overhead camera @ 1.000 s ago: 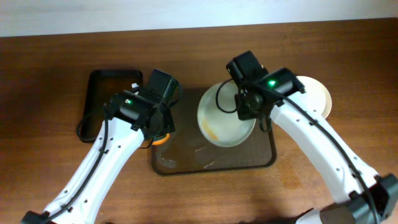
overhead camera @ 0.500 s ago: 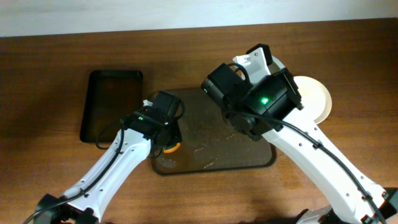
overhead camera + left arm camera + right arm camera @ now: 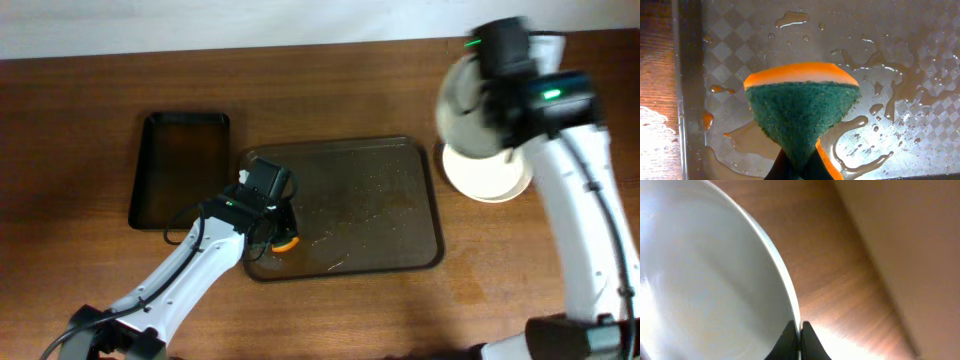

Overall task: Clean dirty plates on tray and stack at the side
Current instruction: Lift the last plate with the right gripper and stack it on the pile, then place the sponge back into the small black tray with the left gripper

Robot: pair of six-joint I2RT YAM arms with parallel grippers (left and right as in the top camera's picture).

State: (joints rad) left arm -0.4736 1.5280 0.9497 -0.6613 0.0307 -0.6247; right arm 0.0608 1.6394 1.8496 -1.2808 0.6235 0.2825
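**Overhead view.** Items counted: two trays, two plates, one sponge, two arms.
- The tray [image 3: 370, 190], large and dark, lay at the middle of the wooden surface [image 3: 320, 80], and its floor showed wet streaks.
- A smaller black tray [image 3: 180, 165] lay just beside its left edge.
- The left arm [image 3: 190, 265] reached over the near-left corner of the tray. An orange sponge [image 3: 286, 242] showed beneath its left jaws.
- The right arm [image 3: 585, 190] was blurred. It held a pale plate [image 3: 462, 105] tilted in the air, to the right of the tray.
- A cream plate [image 3: 485, 178] lay flat on the surface, partly under the pale plate. Whether it was one plate or a stack could not be told.

**Left wrist view.** Items counted: one sponge, one tray.
- The left jaws were closed on the lower end of the sponge [image 3: 802, 110].
- This view alone showed the sponge's green scouring face, with the orange layer behind it.
- It also showed the checkered floor of the tray [image 3: 920, 60], with water drops and a few orange-tinted drops.
- The tray rim and a strip of the surface [image 3: 655, 60] ran down the left side.

**Right wrist view.** Items counted: one plate.
- The right jaws were clamped on the rim of the pale plate [image 3: 705, 280], one finger on each face. The overhead blur hid this detail.
- Blurred wood grain of the surface [image 3: 840, 295] filled part of the background.
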